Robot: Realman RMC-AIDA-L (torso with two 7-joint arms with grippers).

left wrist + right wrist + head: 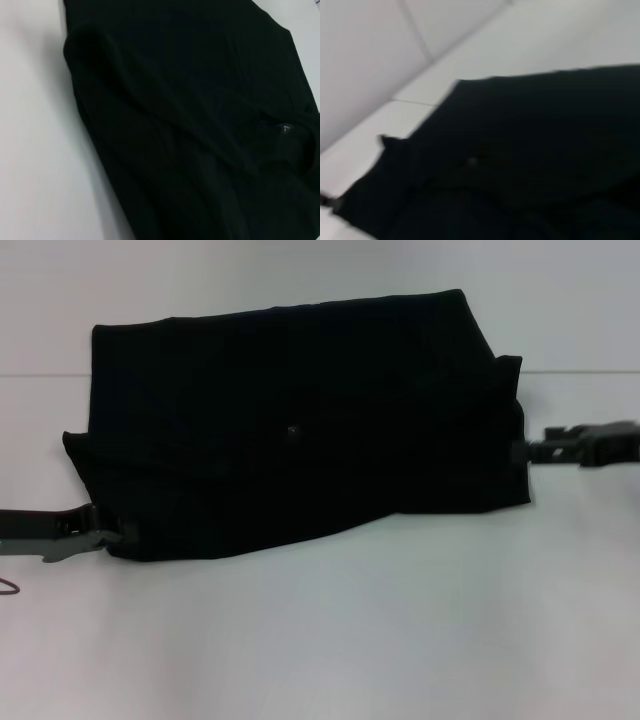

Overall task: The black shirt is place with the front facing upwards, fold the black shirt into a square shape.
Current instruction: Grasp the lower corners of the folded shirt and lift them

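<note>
The left tool point(112, 533) sits low on the white table point(400, 640) at the near left corner of the black shirt point(300, 430), its tip right against the hem; it is nearly closed, but whether it is clamped on the cloth cannot be told from these views. On the opposite side, the right tool point(522, 450) meets the shirt's right edge about halfway up, its arm reaching in from the right; its tip is lost against the dark fabric, so its state cannot be told either.

Between the two arms the shirt lies flat in the middle of the table as a wide, rough rectangle, its far edge reaching well past the seam that runs across the white table point(300, 280). No sleeves stick out and no chest lettering shows. A small pale tag point(292, 427) sits near the centre of the upper layer, also visible in the left wrist view as a little label point(285, 129) among soft creases.

This suggests the garment has already been folded at least once, with the sides or sleeves tucked in. The shape is still broader than it is deep, the near edge runs slanted, and a corner of an under-layer peeks out at the upper right. By the look of it, a further fold across the long side, plus squaring of the edges, remains before the shirt counts as square.
</note>
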